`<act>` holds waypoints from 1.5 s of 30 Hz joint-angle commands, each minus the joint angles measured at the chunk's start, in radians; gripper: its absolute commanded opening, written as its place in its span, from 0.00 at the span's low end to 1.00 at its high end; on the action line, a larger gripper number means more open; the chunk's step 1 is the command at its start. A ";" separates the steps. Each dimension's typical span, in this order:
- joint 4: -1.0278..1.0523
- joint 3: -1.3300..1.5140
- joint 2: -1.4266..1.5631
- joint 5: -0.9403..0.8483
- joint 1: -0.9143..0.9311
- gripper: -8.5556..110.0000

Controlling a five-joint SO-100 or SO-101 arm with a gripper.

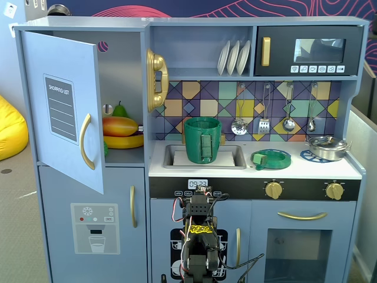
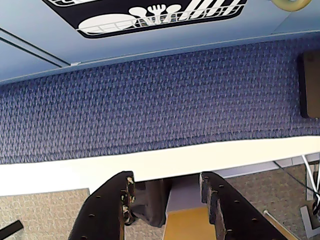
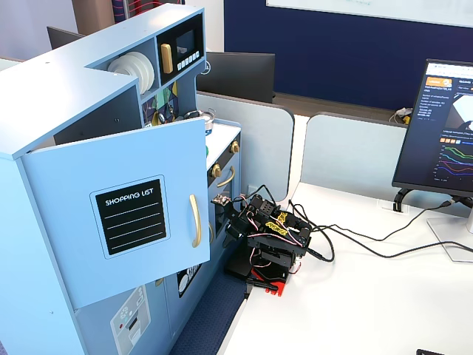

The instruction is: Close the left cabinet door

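The left cabinet door [image 1: 62,112] is light blue with a black "SHOPPING LIST" panel and a curved gold handle [image 1: 86,141]. It stands swung open at the toy kitchen's upper left. It also shows in the other fixed view [image 3: 126,214], ajar, with its handle [image 3: 195,220] on the right edge. My arm [image 1: 200,233] sits folded low in front of the kitchen's middle, well right of and below the door. In the wrist view my gripper [image 2: 166,177] is open and empty, pointing down at the white table edge [image 2: 100,167] and blue carpet [image 2: 160,100].
Toy fruit [image 1: 121,127] lies inside the open compartment. A gold phone [image 1: 156,79] hangs beside it. Below is a door with a dispenser graphic [image 1: 94,227]. A green pot [image 1: 202,140] sits in the sink. A monitor [image 3: 443,126] and cables [image 3: 369,248] are on the white table.
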 commanded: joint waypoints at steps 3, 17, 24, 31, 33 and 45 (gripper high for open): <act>0.063 0.103 -0.005 -0.006 0.041 0.07; 0.049 0.086 -0.006 -0.054 -0.014 0.07; 0.037 -0.212 -0.009 0.149 -0.465 0.07; -0.025 -0.638 -0.060 0.146 -0.813 0.07; -0.075 -0.726 -0.071 0.106 -0.857 0.07; -0.476 -1.080 -0.310 -0.209 -1.180 0.07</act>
